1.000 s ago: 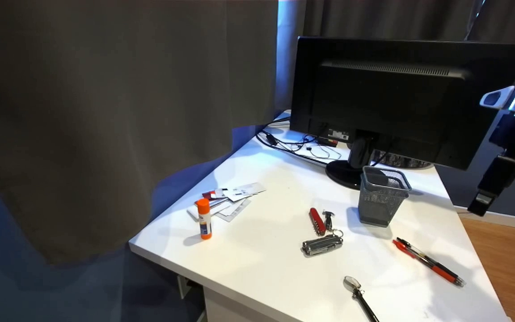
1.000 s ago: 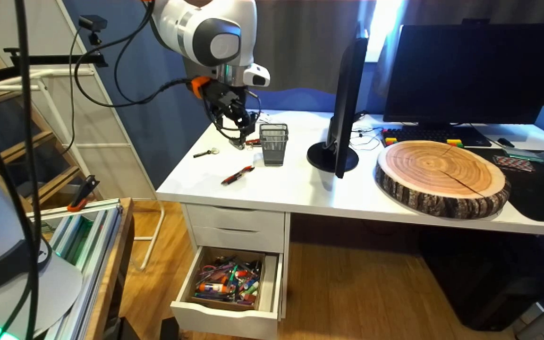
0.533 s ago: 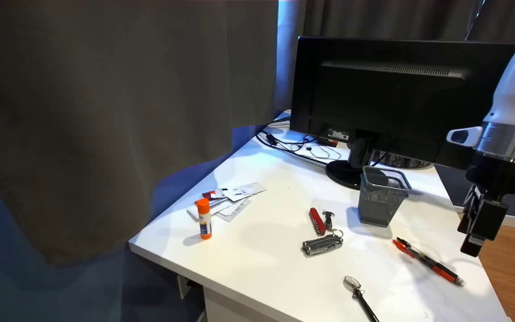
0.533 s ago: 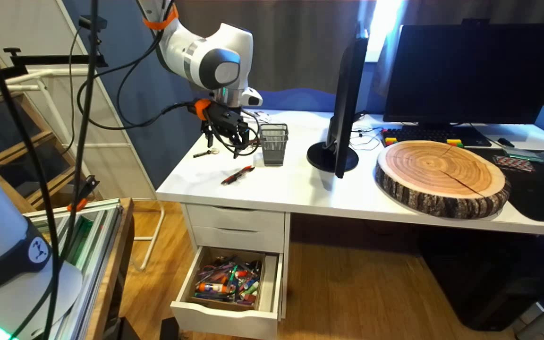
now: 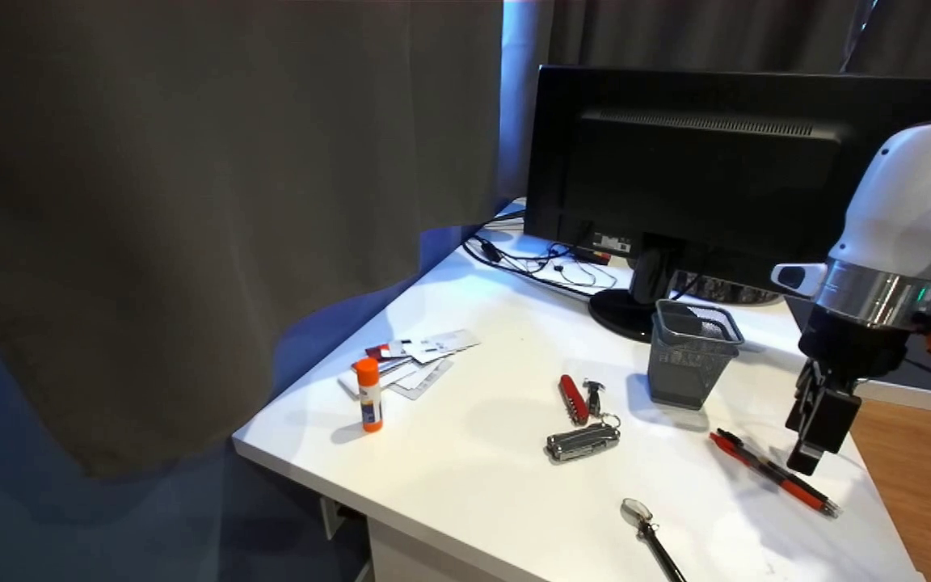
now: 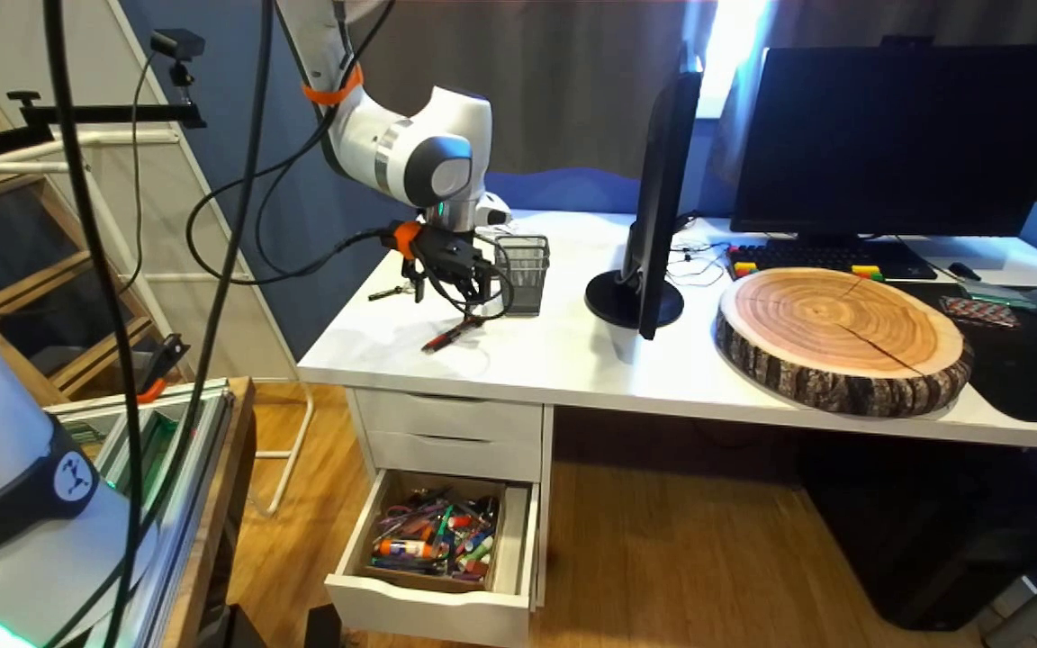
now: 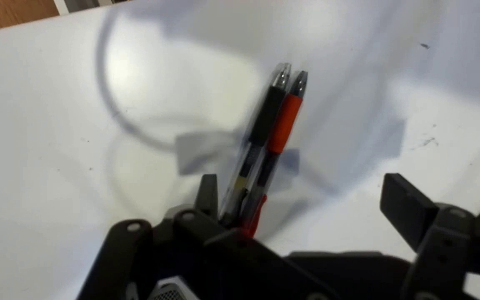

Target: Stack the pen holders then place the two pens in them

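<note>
The dark grey mesh pen holders (image 5: 690, 360) stand upright on the desk as one stack, one seemingly nested in the other, beside the monitor foot. In another exterior view the gripper cable partly crosses the pen holders (image 6: 523, 274); a mesh corner of the pen holders (image 7: 169, 293) shows at lower left in the wrist view. Two pens lie side by side on the desk: one with a red grip (image 7: 286, 121), one with a black grip (image 7: 267, 114). My gripper (image 7: 302, 193) is open above their clip ends, holding nothing; the pens lie nearer its left finger (image 7: 207, 193).
The black monitor (image 5: 716, 178) rises behind the holders. A red pocket knife (image 5: 572, 398), a silver multitool (image 5: 583, 443), a black-handled tool (image 5: 651, 533), a glue stick (image 5: 369, 396) and some cards (image 5: 413, 360) lie on the desk. A drawer (image 6: 433, 607) stands pulled out below.
My gripper has come down towards the pens, moving left in an exterior view, and stayed open. The pens and the pen holders have not moved.
</note>
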Tool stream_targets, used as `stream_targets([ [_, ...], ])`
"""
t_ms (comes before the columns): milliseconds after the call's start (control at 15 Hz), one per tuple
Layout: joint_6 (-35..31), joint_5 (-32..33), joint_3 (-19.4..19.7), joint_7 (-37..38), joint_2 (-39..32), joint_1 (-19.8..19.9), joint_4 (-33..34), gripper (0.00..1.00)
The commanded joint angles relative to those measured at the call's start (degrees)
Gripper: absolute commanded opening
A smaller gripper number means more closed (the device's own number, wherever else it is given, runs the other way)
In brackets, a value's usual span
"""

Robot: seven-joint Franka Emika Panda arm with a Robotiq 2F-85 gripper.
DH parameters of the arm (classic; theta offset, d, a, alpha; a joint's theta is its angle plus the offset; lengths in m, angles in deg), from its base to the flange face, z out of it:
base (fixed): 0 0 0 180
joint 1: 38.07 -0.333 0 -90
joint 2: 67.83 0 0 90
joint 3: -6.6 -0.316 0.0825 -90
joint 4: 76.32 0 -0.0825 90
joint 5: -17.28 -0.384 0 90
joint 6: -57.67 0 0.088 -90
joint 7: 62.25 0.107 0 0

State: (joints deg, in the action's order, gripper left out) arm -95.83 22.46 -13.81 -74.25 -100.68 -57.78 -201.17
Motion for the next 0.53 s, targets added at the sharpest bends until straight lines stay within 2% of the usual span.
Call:
stream_targets([
  [0, -3.61, 2.8, 2.59, 0.91, -4.67, -2.04, 3.48, 1.0],
  [267, -5.37, 3.94, 3.8, 1.15, -8.28, -3.09, 6.15, 1.0],
  [400, -5.31, 4.57, 4.58, 1.63, -9.2, -3.94, 7.15, 0.74],
  [467, -5.45, 4.77, 4.84, 1.81, -9.56, -4.25, 7.53, 0.66],
])
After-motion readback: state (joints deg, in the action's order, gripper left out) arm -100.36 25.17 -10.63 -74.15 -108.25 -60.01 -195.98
